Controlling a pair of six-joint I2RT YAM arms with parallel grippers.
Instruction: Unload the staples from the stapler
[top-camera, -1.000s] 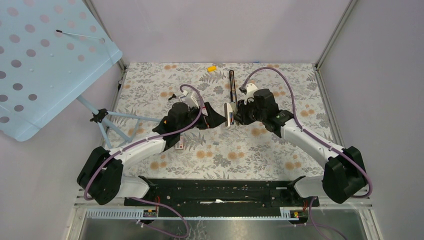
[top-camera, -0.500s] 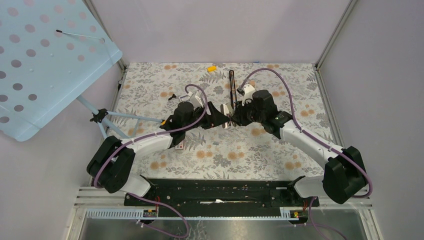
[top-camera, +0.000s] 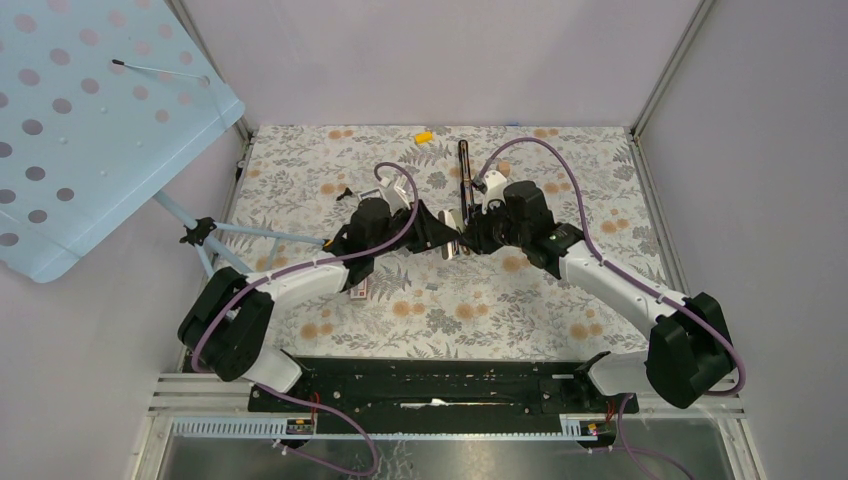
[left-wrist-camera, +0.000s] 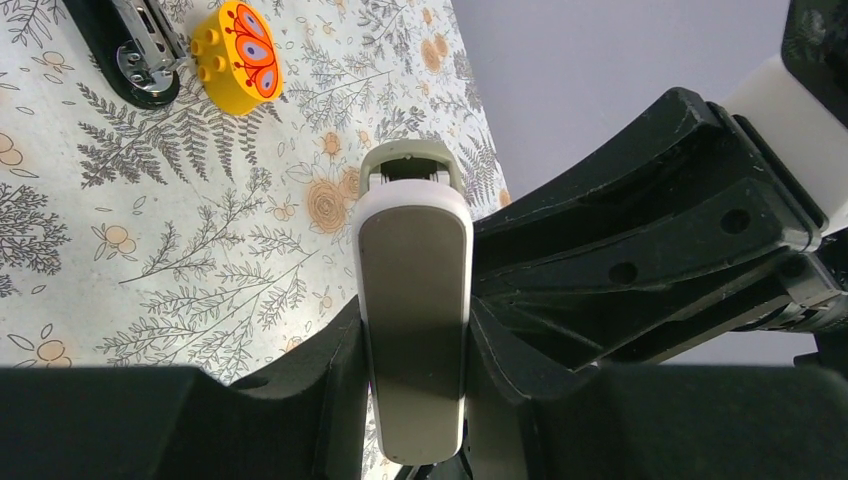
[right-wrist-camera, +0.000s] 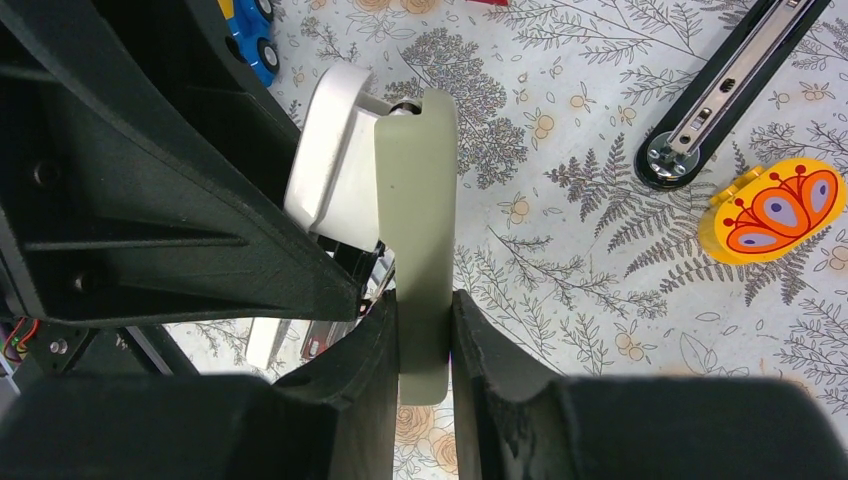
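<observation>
The left arm has edged in toward the right one over the past second, so both sets of fingers now meet at one spot. The left fingers (left-wrist-camera: 330, 400) are closed snugly on a grey-and-white hinged body (left-wrist-camera: 415, 270). The right fingers (right-wrist-camera: 500, 400) pinch its olive-grey top leaf edge-on, and that leaf stands slightly apart from the white shell. It looks like a small stapler, though I cannot be sure.

The long black stapler (top-camera: 463, 170) lies flat just beyond both sets of fingers, touched by neither, with a yellow toy brick (right-wrist-camera: 770, 210) near its far end. A small grey strip, perhaps of staples, lies on the cloth, but by my reading the unloading is not yet done: a magazine must be opened and the strip taken out.

The counter (top-camera: 600, 170) wears a floral cloth. Lilac walls, aluminium posts and a dotted pale-blue board (top-camera: 90, 120) close it in.
</observation>
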